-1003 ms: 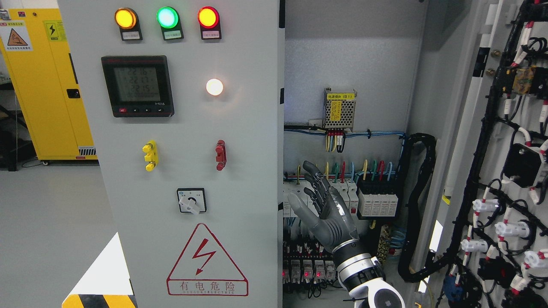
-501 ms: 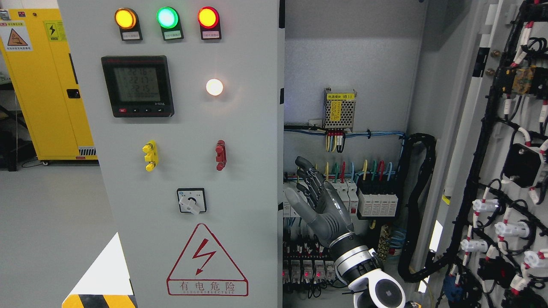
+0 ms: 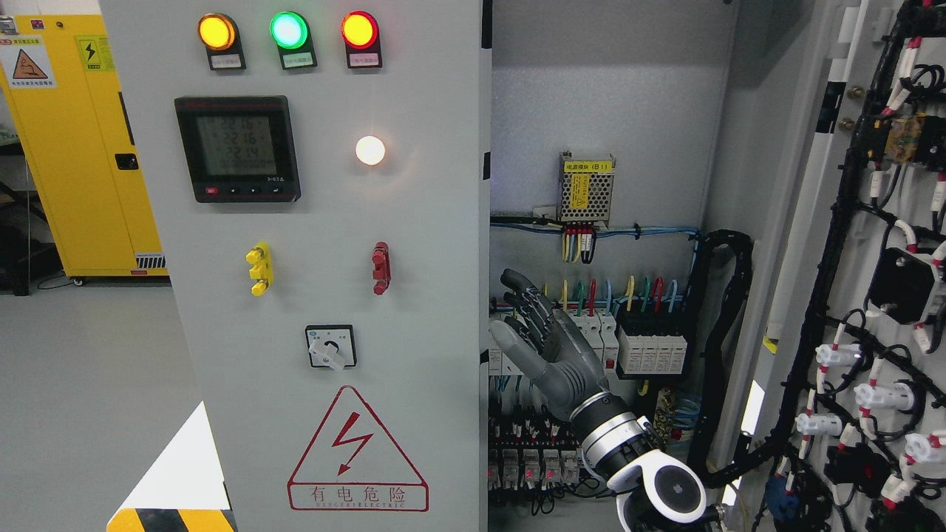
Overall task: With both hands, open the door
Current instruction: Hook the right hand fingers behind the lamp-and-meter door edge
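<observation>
The grey left door (image 3: 310,295) stood shut at centre-left, carrying three lamps on top, one meter (image 3: 238,148), one white light, two handles, one switch (image 3: 330,347) and one warning triangle. The right door (image 3: 850,258) hung open. The right hand (image 3: 547,347) reached inside, fingers spread, holding nothing.

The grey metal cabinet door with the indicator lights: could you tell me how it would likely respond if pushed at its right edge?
The grey metal cabinet door looks like rigid sheet metal, so it would probably swing without flexing. Its meter, lamps and switches likely add weight. The right robot hand, fingers spread by that edge, may slip on the smooth paint.
</observation>
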### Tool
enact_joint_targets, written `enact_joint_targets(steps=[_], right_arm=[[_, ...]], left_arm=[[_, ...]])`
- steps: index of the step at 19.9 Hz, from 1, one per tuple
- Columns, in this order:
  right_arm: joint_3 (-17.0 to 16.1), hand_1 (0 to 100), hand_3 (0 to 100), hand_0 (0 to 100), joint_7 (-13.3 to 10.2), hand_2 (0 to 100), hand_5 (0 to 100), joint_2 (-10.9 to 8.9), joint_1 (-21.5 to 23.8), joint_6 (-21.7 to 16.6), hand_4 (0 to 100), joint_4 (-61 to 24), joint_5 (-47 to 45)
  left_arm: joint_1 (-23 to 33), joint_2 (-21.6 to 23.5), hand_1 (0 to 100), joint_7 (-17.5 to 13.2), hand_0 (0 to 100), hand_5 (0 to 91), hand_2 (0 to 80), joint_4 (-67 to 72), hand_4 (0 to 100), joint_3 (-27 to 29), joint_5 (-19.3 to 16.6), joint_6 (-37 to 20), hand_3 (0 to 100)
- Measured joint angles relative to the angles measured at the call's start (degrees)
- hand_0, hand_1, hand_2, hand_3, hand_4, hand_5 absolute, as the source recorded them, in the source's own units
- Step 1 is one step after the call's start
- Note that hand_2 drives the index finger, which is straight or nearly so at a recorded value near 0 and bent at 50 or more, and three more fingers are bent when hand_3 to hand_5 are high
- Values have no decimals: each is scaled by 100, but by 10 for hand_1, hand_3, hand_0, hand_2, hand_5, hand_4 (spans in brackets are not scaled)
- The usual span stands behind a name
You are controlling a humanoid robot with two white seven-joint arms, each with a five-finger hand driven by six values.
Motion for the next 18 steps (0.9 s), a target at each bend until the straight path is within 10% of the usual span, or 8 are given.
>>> enact_joint_targets(steps=[18], right_arm=[[-342, 500, 0, 0, 1042, 40, 0, -21, -345, 124, 0, 478, -756]], left_arm=[[-3, 1, 556, -4, 120, 0, 0, -1, 0, 0, 2, 1, 0]])
